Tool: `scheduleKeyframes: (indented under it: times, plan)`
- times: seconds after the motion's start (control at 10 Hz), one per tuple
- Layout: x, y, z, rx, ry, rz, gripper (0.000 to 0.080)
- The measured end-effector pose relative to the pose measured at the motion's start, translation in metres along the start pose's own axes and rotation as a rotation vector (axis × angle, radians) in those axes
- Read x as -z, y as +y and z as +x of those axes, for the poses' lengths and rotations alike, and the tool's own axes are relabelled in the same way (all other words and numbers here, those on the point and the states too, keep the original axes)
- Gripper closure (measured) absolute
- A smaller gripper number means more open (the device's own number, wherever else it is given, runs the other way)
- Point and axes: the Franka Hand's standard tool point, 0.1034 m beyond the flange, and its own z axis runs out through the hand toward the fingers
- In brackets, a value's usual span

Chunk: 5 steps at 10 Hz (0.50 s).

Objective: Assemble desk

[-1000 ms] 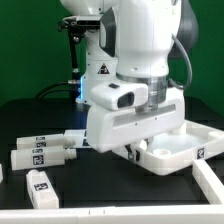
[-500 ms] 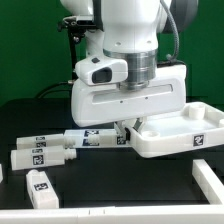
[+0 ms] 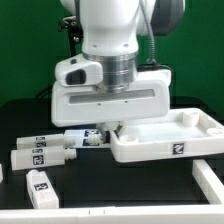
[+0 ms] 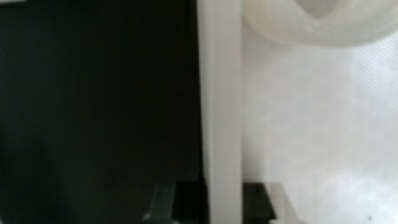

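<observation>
Tabletop [image 3: 150,150], smooth white plastic, rectangular, rimmed with round corner sockets, sits rim-up at the exterior view's right, long axis running across that view, its thin wall clenched by the gripper [image 3: 112,128].

The arm [image 3: 105,95] hides part of the tabletop [image 3: 140,150].

Setting: a plain green wall [image 3: 22,50] rises behind the matte black desk [image 3: 20,116], under even, diffuse light.
</observation>
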Motion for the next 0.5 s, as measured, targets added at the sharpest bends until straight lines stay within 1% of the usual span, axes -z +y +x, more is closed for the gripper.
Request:
scheduleKeyframes:
  times: [0.1, 0.2, 0.3, 0.5]
  plan:
    - [-0.003, 0.013, 0.001, -0.090, -0.010, 0.020, 0.0748]
    - [-0.003, 0.025, 0.005, -0.110, -0.029, 0.033, 0.0748]
    - [-0.003, 0.025, 0.007, -0.107, -0.024, 0.031, 0.0748]
    - [-0.006, 0.024, 0.006, -0.104, -0.029, 0.031, 0.0747]
